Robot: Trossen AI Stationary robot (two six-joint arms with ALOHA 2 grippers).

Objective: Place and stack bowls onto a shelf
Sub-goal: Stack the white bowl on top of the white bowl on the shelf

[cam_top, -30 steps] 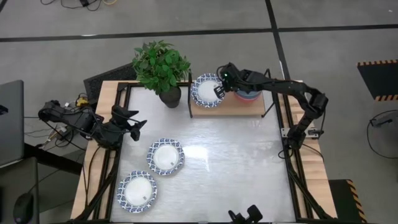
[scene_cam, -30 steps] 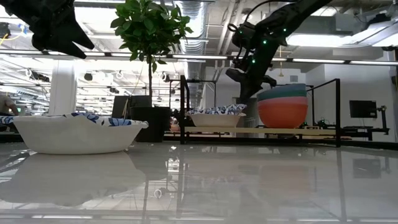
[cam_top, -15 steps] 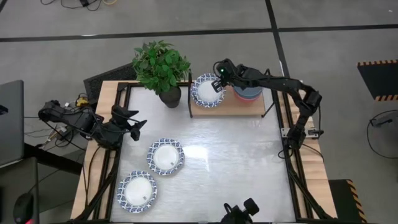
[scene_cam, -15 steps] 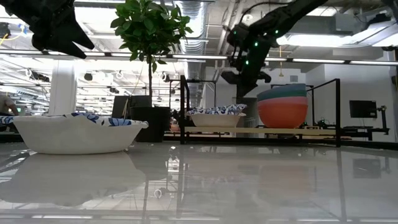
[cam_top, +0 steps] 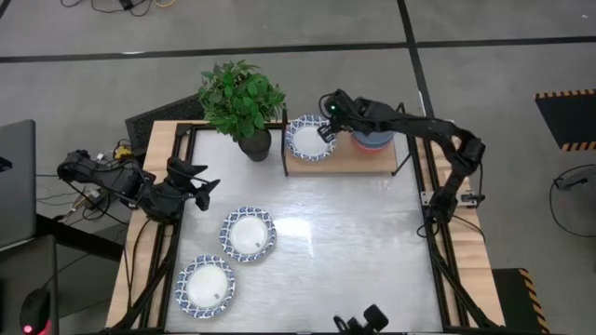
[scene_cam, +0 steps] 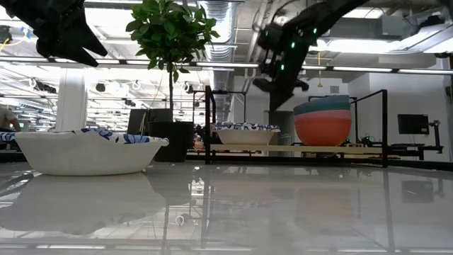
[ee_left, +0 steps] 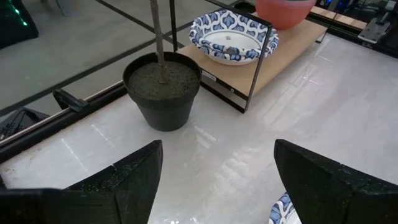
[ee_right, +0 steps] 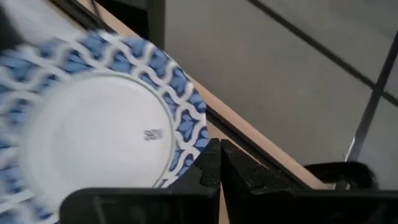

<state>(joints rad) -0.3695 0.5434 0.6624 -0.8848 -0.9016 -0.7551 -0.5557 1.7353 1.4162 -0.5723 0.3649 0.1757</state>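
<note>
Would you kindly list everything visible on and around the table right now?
Patterned bowl on shelf: one, white with blue rim, shelf's left part.
Stacked bowls: slate blue on top, green and pink below, shelf's right part.
Patterned bowls on table: two, white and blue, front left; the nearer one by the edge.
Shelf: one, light wood, back of table.
Plant pot: one, dark, left of shelf.
Table: shiny metal.
Left pincer: open, table's left edge.
Right pincer: shut, above the shelf bowl.

The plant pot (cam_top: 254, 145) crowds the shelf (cam_top: 346, 159) on one side; the tabletop (cam_top: 354, 251) before it lies open.
</note>
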